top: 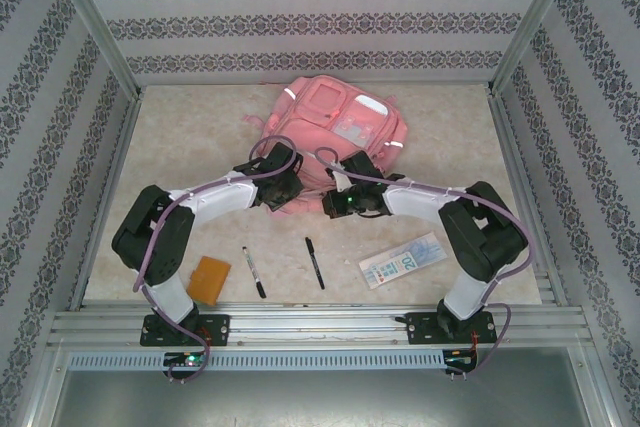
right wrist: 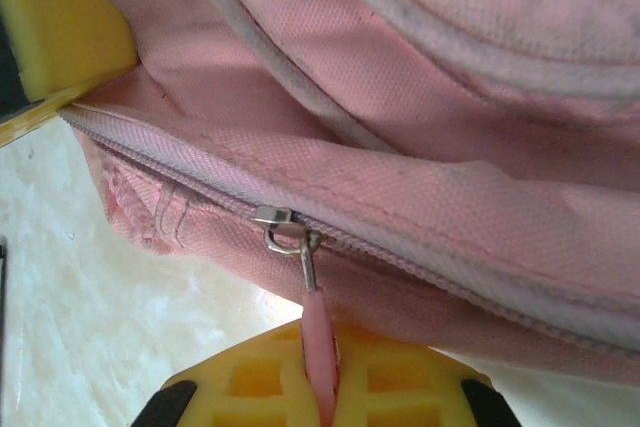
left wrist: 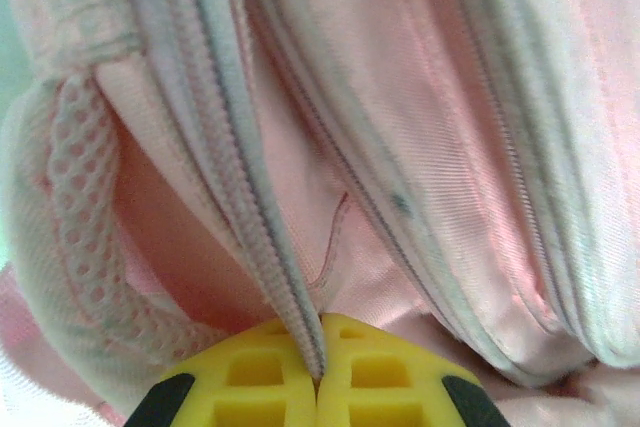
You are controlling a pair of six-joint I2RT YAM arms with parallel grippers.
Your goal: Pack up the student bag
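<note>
The pink student bag point(top: 335, 125) lies at the back middle of the table, its near edge toward the arms. My left gripper point(top: 283, 190) is at the bag's near left edge; its yellow fingers point(left wrist: 260, 377) are shut on a zipper edge of the bag point(left wrist: 300, 322). My right gripper point(top: 337, 197) is at the bag's near right edge. In the right wrist view its yellow fingers point(right wrist: 400, 382) are shut on the pink zipper pull point(right wrist: 318, 347), which hangs from a metal slider point(right wrist: 280, 222) on the bag's closed zipper.
On the table in front of the arms lie an orange card-like item point(top: 209, 279), a black pen, a white pen with black ends and a flat white printed packet point(top: 402, 260). Patterned walls and a metal frame enclose the table.
</note>
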